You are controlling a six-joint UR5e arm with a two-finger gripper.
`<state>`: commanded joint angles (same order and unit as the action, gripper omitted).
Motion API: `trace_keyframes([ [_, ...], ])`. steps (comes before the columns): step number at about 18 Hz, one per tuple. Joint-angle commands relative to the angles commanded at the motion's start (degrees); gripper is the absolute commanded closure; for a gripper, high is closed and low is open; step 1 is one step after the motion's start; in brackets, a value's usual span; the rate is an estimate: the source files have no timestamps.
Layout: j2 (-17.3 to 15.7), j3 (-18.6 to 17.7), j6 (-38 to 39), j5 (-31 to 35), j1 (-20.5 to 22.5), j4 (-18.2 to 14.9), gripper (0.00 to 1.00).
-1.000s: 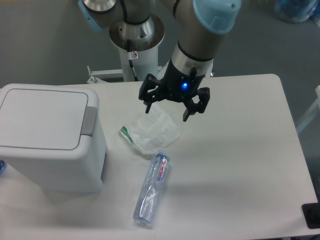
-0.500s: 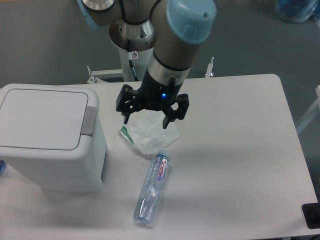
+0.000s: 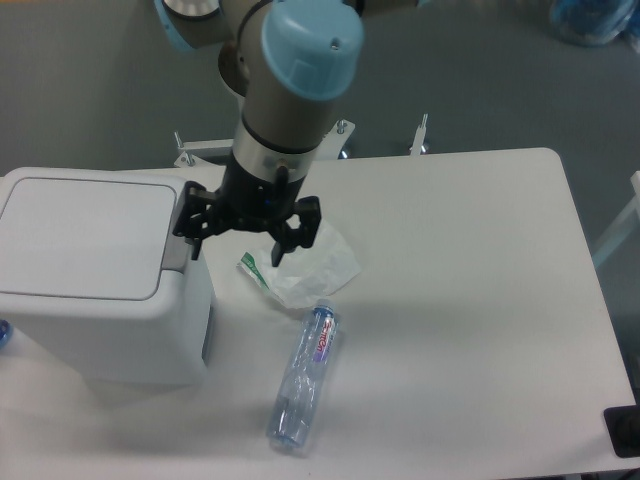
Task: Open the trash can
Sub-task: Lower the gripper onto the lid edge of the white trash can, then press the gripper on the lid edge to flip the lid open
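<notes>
The trash can [image 3: 95,290] is a big white boxy bin at the table's left end. Its flat lid [image 3: 85,235] lies shut, and a grey push tab [image 3: 178,245] sits on the lid's right edge. My gripper [image 3: 238,246] hangs open just right of that tab, fingers pointing down and spread wide with nothing between them. The left fingertip [image 3: 194,247] is at the tab's edge; whether it touches I cannot tell.
A crumpled clear plastic bag [image 3: 305,265] lies on the table under and right of the gripper. A crushed clear water bottle [image 3: 303,375] lies below it. A small black object [image 3: 624,430] sits at the table's bottom right corner.
The arm has swung left across the table, carrying the open gripper from above the plastic bag to the bin's right edge. The lid, bag and bottle have not moved.
</notes>
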<state>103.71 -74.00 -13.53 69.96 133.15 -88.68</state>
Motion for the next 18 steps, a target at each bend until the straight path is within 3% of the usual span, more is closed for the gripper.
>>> trace_keyframes([
  [18, -0.3, -1.6, -0.1, 0.4, 0.3, 0.2, 0.00],
])
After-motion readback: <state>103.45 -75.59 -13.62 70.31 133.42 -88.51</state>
